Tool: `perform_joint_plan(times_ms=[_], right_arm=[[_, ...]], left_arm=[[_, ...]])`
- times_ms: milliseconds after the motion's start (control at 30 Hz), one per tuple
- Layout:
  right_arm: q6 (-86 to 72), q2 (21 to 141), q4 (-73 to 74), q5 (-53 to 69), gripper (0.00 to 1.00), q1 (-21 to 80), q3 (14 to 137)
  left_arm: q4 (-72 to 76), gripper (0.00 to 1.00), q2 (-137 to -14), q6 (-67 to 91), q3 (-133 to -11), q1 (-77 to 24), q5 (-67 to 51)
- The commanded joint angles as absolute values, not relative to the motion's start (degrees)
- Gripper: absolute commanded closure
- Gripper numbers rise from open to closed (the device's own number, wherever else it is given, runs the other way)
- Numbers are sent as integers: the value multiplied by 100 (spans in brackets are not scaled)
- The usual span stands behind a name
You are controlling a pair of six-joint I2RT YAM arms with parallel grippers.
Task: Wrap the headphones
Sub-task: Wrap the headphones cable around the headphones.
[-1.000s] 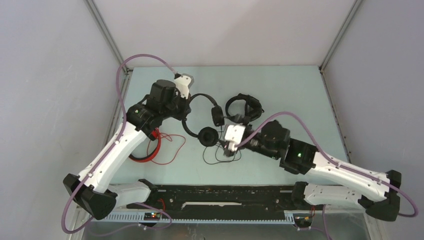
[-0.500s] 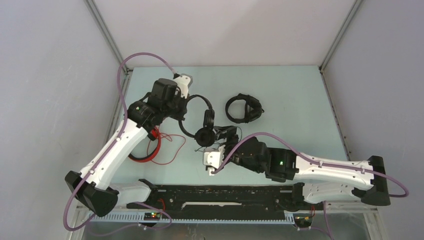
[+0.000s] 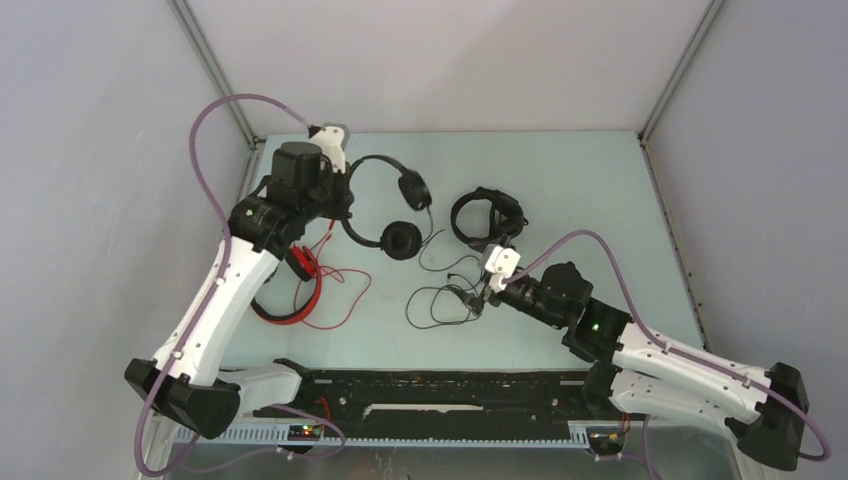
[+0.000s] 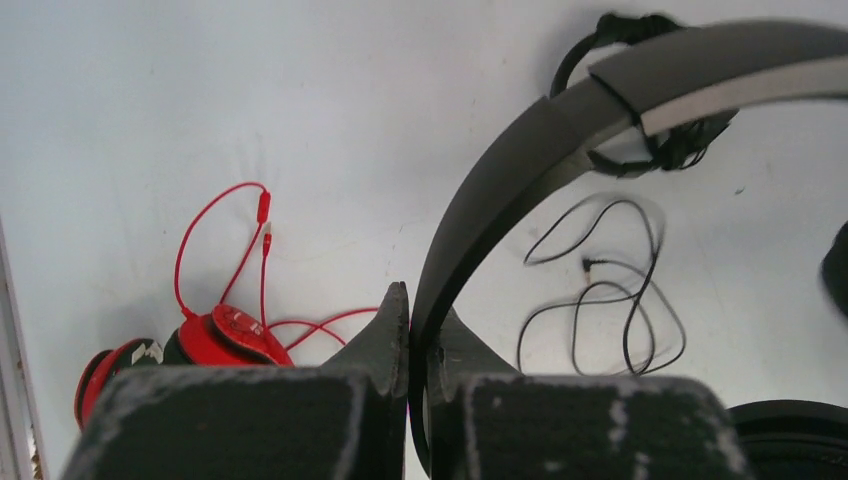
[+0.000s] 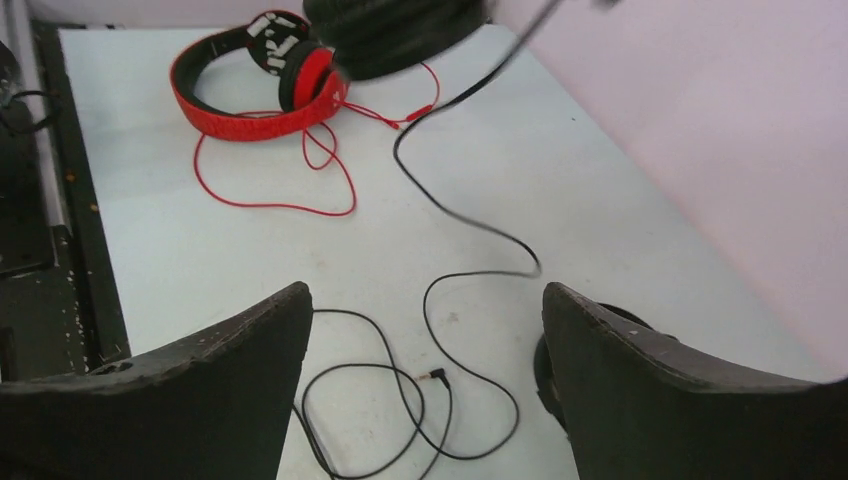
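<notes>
**A:** Cable (image 5: 455,213) lies in loose loops on the surface (image 3: 580,190). Right pincer (image 5: 425,300) is spread wide well above it, holding nothing. Grab where?

**B:** Near the plug (image 5: 434,377), not mid-loop, so slack feeds w/o knots. Avoid the red headphones (image 3: 300,290), left of the loops.

**A:** Farther back?

**B:** Left pincer (image 4: 412,310) is clamped on the slim black headphones (image 3: 385,205), at the band. Hold that as anchor, wind snug, clear of the bulky black headset (image 3: 487,217).

My left arm (image 3: 215,300) and right arm (image 3: 690,358) show white shells, black joints and purple cables; my left gripper (image 4: 420,305) is scuffed black.
</notes>
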State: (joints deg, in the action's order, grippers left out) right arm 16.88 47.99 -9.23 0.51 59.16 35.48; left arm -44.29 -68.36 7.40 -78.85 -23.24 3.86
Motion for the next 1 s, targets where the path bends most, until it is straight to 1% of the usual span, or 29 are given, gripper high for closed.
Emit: perform_joint_plan(times_ms=[0, 133, 333, 467, 633, 767, 900, 967], right_arm=[[1265, 4834, -2553, 1297, 12, 5554, 3137], [1928, 5228, -3124, 1871, 9, 5414, 3137], [1770, 5780, -4088, 2613, 9, 5022, 3138], [1729, 6136, -4585, 2477, 10, 4909, 3138], [1692, 6523, -4865, 2334, 12, 4807, 3138], [1537, 6763, -4987, 2355, 17, 4781, 3138], [1196, 6926, -5010, 2308, 27, 4764, 3118], [1007, 7029, -5258, 2393, 33, 4767, 3028]], left_arm=[[-4025, 100, -6594, 1087, -8527, -2207, -175], [-4153, 100, -6584, 1248, -8762, -2206, -565], [-4297, 100, -6561, 1571, -9014, -2206, -1006], [-4288, 100, -6529, 1720, -9067, -2206, -1538], [-4195, 100, -6447, 1840, -9026, -2206, -1829], [-4130, 100, -6399, 1916, -9050, -2210, -2066], [-4041, 100, -6324, 1999, -9062, -2206, -2213], [-4021, 100, -6298, 2057, -9090, -2206, -2281]])
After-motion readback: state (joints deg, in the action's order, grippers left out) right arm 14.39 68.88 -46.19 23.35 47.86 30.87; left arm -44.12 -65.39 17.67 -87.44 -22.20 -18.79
